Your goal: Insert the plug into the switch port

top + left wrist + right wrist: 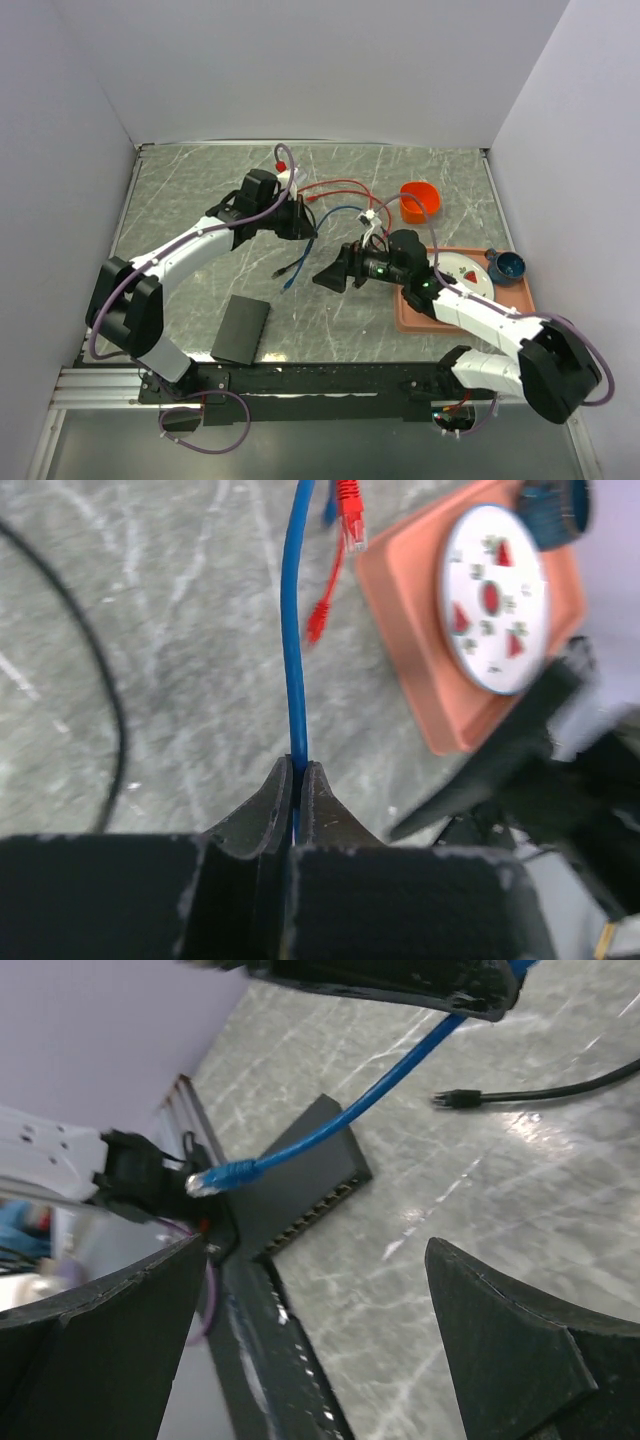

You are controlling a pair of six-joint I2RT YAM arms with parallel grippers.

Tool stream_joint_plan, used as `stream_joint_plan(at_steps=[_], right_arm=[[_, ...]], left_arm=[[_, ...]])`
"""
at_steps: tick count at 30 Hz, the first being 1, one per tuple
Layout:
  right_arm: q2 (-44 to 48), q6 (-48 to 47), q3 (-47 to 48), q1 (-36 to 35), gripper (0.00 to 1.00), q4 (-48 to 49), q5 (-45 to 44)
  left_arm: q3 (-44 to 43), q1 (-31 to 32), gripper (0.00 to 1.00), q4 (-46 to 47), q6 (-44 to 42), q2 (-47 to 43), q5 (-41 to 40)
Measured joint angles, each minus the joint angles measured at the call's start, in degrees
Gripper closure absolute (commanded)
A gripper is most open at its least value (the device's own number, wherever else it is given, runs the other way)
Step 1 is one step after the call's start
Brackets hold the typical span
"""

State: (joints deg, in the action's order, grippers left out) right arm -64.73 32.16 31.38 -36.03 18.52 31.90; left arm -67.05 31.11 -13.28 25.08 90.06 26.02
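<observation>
The blue cable [290,630] is pinched between the left jaws, which are shut tight on it. A free length runs on past their tips, and the plug [218,1180] hangs at its far end. The right jaws are spread wide and nothing is held in them. The plug is seen ahead of them, beyond the tips of the fingers [500,1340] and toward the left-hand one.

The black switch [240,328] lies flat on the bench [200,180], well apart from the left jaws, on the side toward the arm bases. From the right jaws it lies just past the plug, with its row of ports [312,1212] along the nearer edge. Which port is meant cannot be told.

The step in hand is judged to be a takeover of the plug by the right jaws, since a plug on so long a free length can hardly be steered. The right jaws would best be closed on the plug's body or on the cable just behind it, with the latch left uncrushed. The left grip should be kept until that hold is sure. The plug should then be squared to a port and pushed straight in. The loose black cable [540,1088] beside the right jaws should be kept out of the way.
</observation>
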Motion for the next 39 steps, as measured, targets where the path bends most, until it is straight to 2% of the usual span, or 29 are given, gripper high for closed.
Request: stream_joint_plan(at_steps=[3, 6, 11, 12, 13, 15, 16, 17, 18, 20, 22, 24, 25, 28, 31, 35, 39], right_arm=[[-3.3, 5.6, -0.5, 0.0, 0.05, 5.7, 0.6], [-6.6, 10.6, -0.7, 0.0, 0.12, 11.0, 0.6], [-13.4, 17.4, -0.3, 0.0, 0.36, 19.6, 0.9], [-15.1, 18.7, 0.0, 0.0, 0.43, 21.2, 1.0], [-16.5, 19.7, 0.4, 0.0, 0.59, 22.4, 1.2], [-19.5, 22.1, 1.0, 0.0, 0.77, 26.1, 1.8], [-20.8, 23.5, 1.0, 0.0, 0.94, 28.2, 2.1], [-21.9, 24.7, 1.0, 0.0, 1.00, 30.1, 2.4], [-22.8, 25.7, 1.1, 0.0, 1.00, 32.0, 3.0], [-24.0, 27.0, 1.2, 0.0, 1.00, 33.8, 3.6], [-24.1, 27.6, 1.2, 0.0, 1.00, 34.8, 3.8], [-23.2, 27.4, 1.2, 0.0, 1.00, 34.5, 3.4], [-22.1, 26.9, 1.1, 0.0, 1.00, 33.9, 3.1], [-17.0, 25.1, 0.7, 0.0, 1.00, 29.9, 0.1], [-9.0, 23.6, 0.0, 0.0, 1.00, 24.0, -5.4], [0.5, 23.3, -0.9, -0.1, 1.00, 17.4, -13.1], [5.9, 24.0, -1.1, 0.1, 1.00, 11.5, -18.6]], left_arm=[[0.5, 0.1, 0.99, 1.8, 1.4, -0.8, 2.4], [0.6, 0.4, 0.99, 3.2, 2.7, -1.3, 3.8], [1.2, 1.3, 0.99, 4.5, 3.7, -2.1, 5.0], [1.2, 1.4, 0.99, 4.5, 4.0, -2.2, 5.2], [1.2, 1.5, 0.99, 4.6, 4.1, -2.2, 5.3], [1.6, 1.6, 0.99, 5.1, 4.4, -2.5, 5.4], [1.9, 1.6, 0.98, 5.3, 4.4, -2.7, 5.5], [2.0, 1.6, 0.97, 5.3, 4.4, -3.0, 5.4], [2.1, 1.6, 0.94, 5.3, 4.4, -3.2, 5.5], [2.1, 1.6, 0.67, 5.0, 4.2, -3.6, 5.2], [2.1, 1.6, 0.22, 4.9, 3.8, -3.9, 4.7], [2.1, 1.6, 0.05, 3.9, 2.7, -4.5, 3.6], [2.1, 1.6, 0.01, 3.4, 2.9, -5.0, 1.6], [4.0, 1.5, 0.01, 2.7, 2.8, -9.7, -2.7], [8.1, 1.6, 0.01, 3.2, 2.6, -18.9, -6.8], [12.8, 1.7, 0.03, 6.6, 2.6, -29.0, -8.5], [17.6, 2.2, 0.10, 9.4, 2.6, -34.0, -8.8]])
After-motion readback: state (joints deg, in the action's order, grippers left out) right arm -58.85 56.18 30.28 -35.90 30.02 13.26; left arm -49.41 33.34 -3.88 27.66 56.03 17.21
